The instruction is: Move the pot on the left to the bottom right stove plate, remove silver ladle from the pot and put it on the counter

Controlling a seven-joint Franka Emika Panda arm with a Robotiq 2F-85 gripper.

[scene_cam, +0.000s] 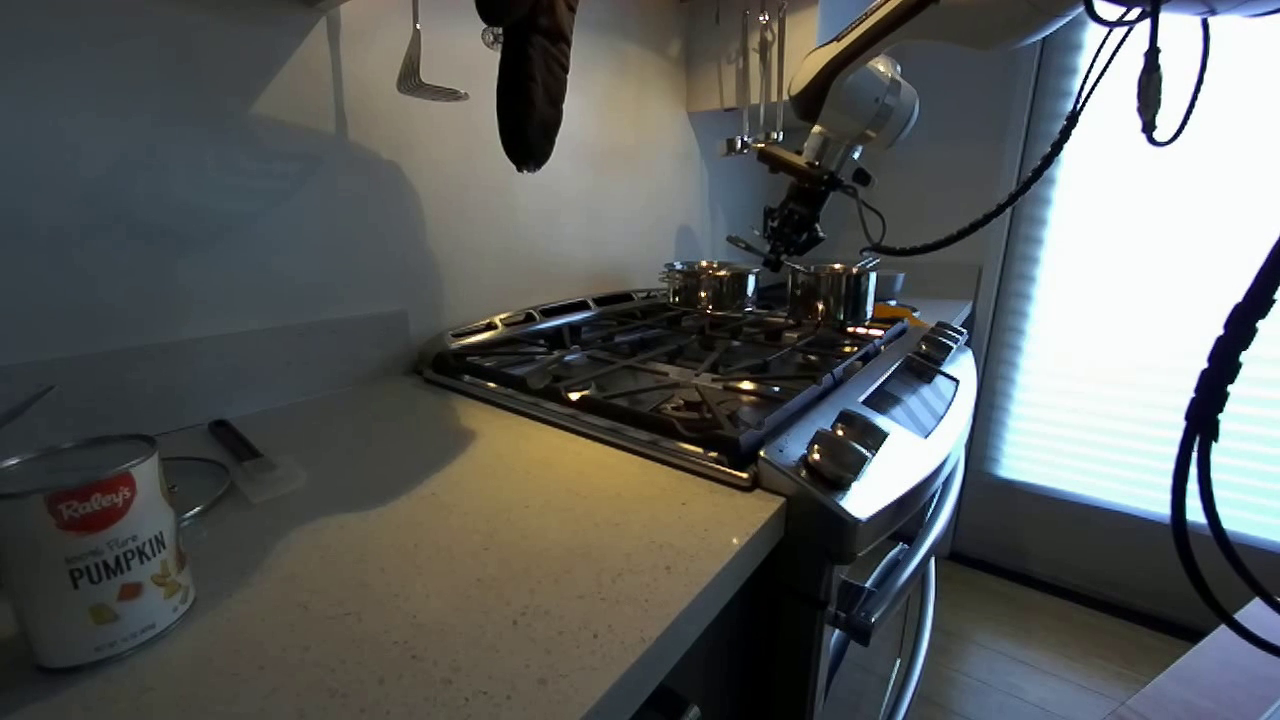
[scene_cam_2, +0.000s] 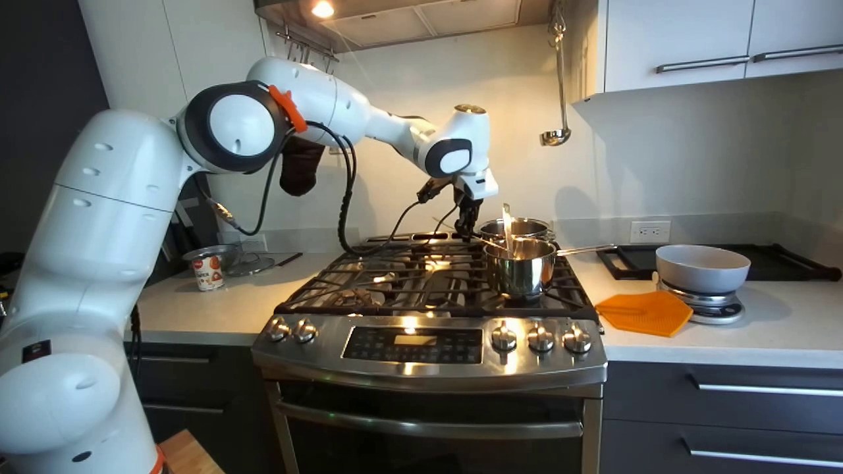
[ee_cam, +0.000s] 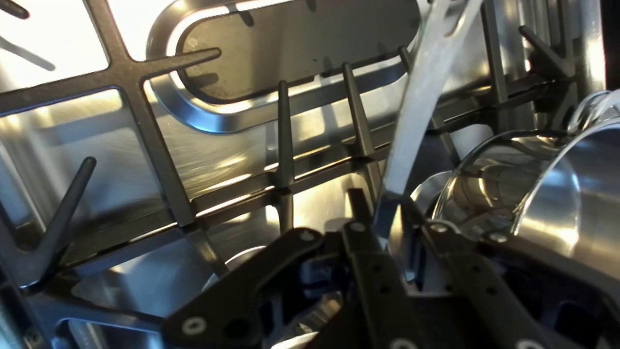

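Observation:
The silver pot (scene_cam_2: 520, 275) stands on the front right burner; it also shows in an exterior view (scene_cam: 832, 298). A long silver handle, seemingly the ladle's (ee_cam: 416, 106), sticks out of it; its slotted end also shows in an exterior view (scene_cam: 744, 246). The bowl end is hidden. My gripper (ee_cam: 390, 213) is low beside the pot rim, fingers narrowed around that handle, which nearly fills the gap. The gripper also shows in both exterior views (scene_cam: 775, 258) (scene_cam_2: 466, 236). Another bright upright handle (scene_cam_2: 507, 224) rises at the pot.
A second pot (scene_cam_2: 517, 226) stands just behind; it shows in the wrist view (ee_cam: 581, 213), close to the fingers. Black grates (ee_cam: 131, 77) lie below. The left counter (scene_cam: 480, 560) holds a pumpkin can (scene_cam: 110, 570). An orange pad (scene_cam_2: 645, 315) and white bowl (scene_cam_2: 701, 268) are right.

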